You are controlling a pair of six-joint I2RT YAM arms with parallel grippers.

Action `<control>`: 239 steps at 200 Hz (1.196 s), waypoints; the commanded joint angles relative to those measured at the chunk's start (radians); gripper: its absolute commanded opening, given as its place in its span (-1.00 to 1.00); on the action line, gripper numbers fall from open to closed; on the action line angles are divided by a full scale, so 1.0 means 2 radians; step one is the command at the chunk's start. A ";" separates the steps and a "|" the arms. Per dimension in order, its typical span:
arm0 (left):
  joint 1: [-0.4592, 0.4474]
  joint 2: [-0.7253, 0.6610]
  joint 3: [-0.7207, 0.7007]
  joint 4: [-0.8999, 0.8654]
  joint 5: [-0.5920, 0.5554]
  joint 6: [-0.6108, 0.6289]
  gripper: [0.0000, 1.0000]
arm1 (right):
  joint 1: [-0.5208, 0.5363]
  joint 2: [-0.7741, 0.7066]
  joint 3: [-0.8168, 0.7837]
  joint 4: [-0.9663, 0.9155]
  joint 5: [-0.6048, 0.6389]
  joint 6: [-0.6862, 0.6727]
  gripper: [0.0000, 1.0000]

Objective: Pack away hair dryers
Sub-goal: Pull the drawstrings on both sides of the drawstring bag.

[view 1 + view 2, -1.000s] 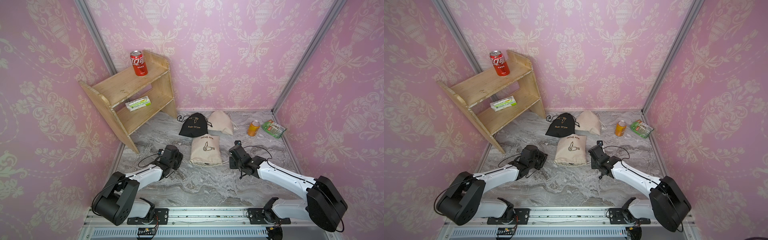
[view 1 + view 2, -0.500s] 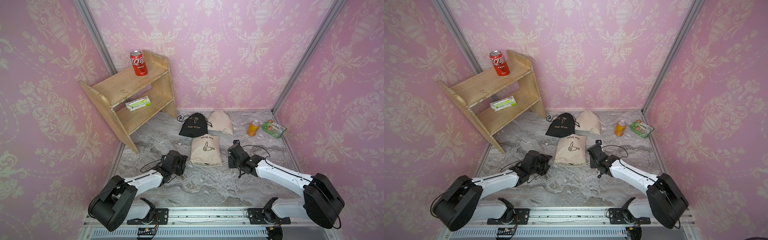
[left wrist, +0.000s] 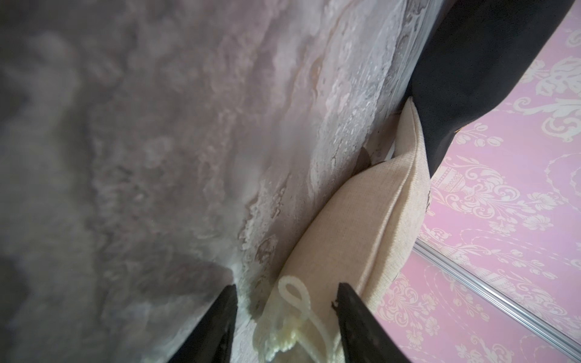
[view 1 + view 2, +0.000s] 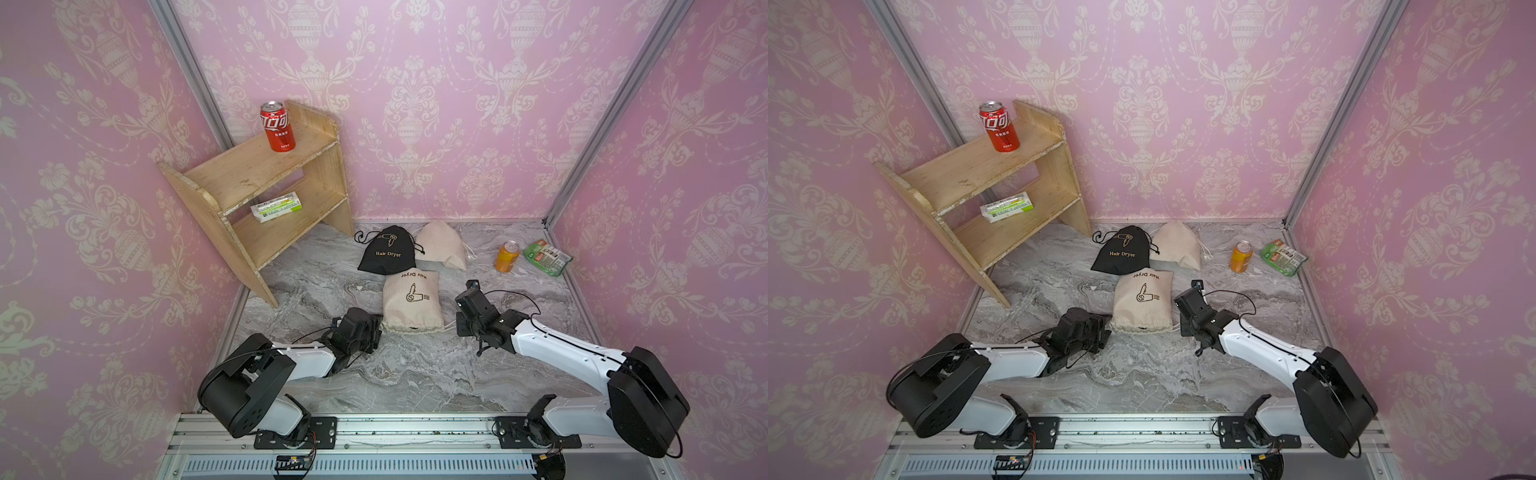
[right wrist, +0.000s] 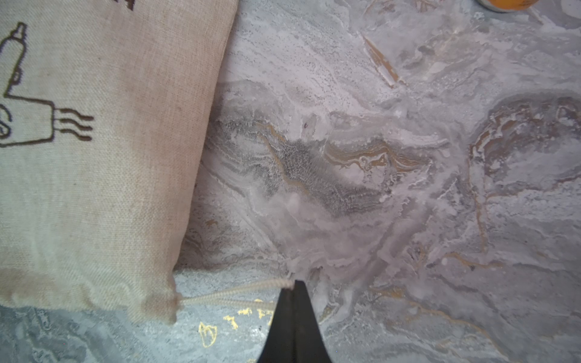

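No hair dryers are in view. A beige pouch [image 4: 411, 301] [image 4: 1144, 301] printed with a dryer drawing lies flat mid-table, its gathered mouth toward me. My left gripper [image 4: 376, 329] [image 3: 285, 294] lies low at the mouth's left corner. It is open, and a white drawstring loop [image 3: 318, 325] sits between its fingers without touching them. My right gripper [image 4: 458, 330] [image 5: 294, 284] is at the mouth's right corner, shut on the pouch's drawstring [image 5: 239, 289], which runs taut from the pouch [image 5: 110, 157] to its tips.
A black pouch [image 4: 388, 251] and a second beige pouch [image 4: 442, 245] lie behind. An orange can [image 4: 508, 257] and a green packet [image 4: 547, 257] sit at the back right. A wooden shelf [image 4: 257, 195] at the back left holds a red can [image 4: 277, 126] and a small box [image 4: 276, 206].
My left gripper has slid right across the table to the pouch's left corner, and its jaws now stand apart. The right gripper has barely moved and stays shut on the cord.
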 commanded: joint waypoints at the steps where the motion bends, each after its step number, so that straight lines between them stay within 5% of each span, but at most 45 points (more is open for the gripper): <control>1: -0.006 -0.011 -0.007 -0.004 -0.026 -0.009 -0.15 | 0.000 -0.009 0.004 -0.004 0.003 -0.007 -1.00; 92: -0.006 -0.018 0.007 -0.005 -0.038 0.002 -1.00 | 0.000 -0.011 0.003 -0.007 0.004 -0.005 -1.00; 239: 0.063 -0.177 0.005 -0.190 -0.068 0.075 -1.00 | -0.001 -0.017 0.002 -0.014 0.022 -0.007 -1.00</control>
